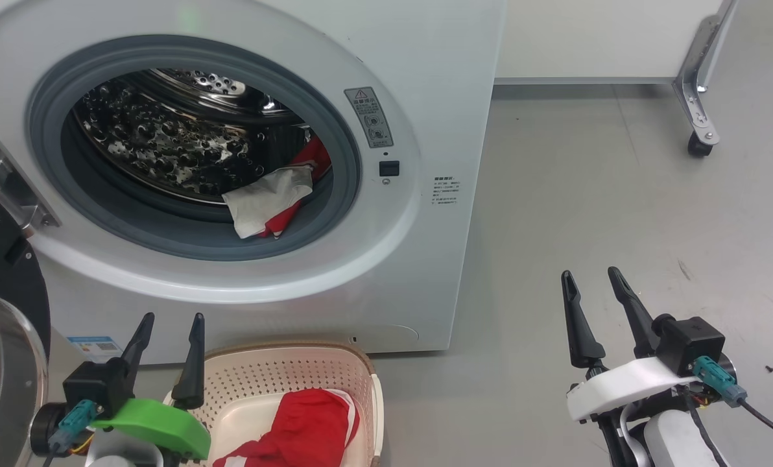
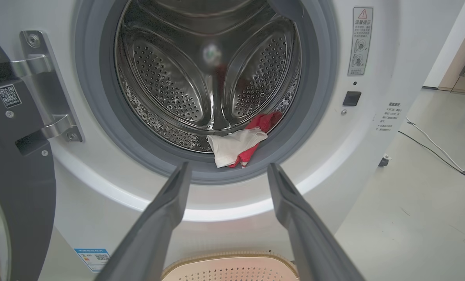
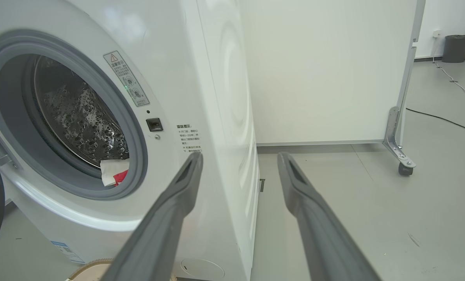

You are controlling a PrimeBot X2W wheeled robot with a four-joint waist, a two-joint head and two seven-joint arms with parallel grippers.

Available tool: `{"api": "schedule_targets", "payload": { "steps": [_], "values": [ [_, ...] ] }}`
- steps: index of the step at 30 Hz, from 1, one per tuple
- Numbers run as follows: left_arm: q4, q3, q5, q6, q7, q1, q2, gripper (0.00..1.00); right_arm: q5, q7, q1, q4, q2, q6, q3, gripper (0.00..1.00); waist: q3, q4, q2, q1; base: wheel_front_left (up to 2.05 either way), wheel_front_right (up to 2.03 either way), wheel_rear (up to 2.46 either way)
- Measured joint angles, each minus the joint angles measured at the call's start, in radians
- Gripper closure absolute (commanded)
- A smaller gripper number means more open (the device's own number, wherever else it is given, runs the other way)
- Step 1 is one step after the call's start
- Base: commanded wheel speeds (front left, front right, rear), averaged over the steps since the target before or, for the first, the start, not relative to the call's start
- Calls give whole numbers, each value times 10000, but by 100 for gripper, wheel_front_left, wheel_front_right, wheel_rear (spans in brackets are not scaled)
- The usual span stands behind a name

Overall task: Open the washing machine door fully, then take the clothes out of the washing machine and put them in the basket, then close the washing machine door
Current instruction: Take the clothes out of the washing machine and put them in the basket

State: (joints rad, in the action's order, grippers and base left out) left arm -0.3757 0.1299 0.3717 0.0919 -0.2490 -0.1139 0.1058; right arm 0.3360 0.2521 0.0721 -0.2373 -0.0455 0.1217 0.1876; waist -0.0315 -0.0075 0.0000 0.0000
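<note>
The washing machine (image 1: 425, 84) stands with its door (image 1: 4, 350) swung open to the left, black rim and glass bowl at the frame's edge. A red and white garment (image 1: 276, 198) lies at the lower right of the steel drum, draped on the grey seal (image 2: 238, 146) (image 3: 113, 173). The cream basket (image 1: 276, 373) sits on the floor before the machine with a red garment (image 1: 302, 431) in it. My left gripper (image 1: 169, 321) hovers open above the basket's left side, empty. My right gripper (image 1: 591, 275) stands open over bare floor to the machine's right.
A white panel on a metal caster leg (image 1: 701, 139) stands at the back right. A cable (image 2: 431, 148) runs across the grey floor. A dark bin (image 3: 457, 47) stands far off by the wall. The door hinge (image 2: 47, 89) juts at the opening's left.
</note>
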Motion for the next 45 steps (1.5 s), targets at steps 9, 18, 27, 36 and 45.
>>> {"api": "schedule_targets", "payload": {
  "steps": [9, 18, 27, 36, 45],
  "values": [
    [408, -36, -230, -4, 0, 193, -29, 0, 13, 0, 0, 42, 0, 0, 0, 0, -42, -32, 0, 0, 0, 0, 0],
    [698, -90, -303, -31, -2, 437, -71, 0, 157, 0, 0, 50, 0, 0, 12, 0, -65, -31, 0, 0, 0, 0, 0],
    [920, -113, -391, -31, 0, 586, -151, 0, 161, 0, 0, 54, 0, 0, 19, 0, -77, -63, 0, 0, 0, 0, 0],
    [1001, -174, -408, -31, 0, 677, -169, 0, 171, 0, 0, 54, 0, 0, 27, 0, -79, -109, 0, 0, 0, 0, 0],
    [1174, -203, -410, -31, 0, 737, -196, 0, 169, 0, 0, 63, 0, 2, 35, 0, -140, -144, 0, 0, 0, 0, 0]
  ]
}}
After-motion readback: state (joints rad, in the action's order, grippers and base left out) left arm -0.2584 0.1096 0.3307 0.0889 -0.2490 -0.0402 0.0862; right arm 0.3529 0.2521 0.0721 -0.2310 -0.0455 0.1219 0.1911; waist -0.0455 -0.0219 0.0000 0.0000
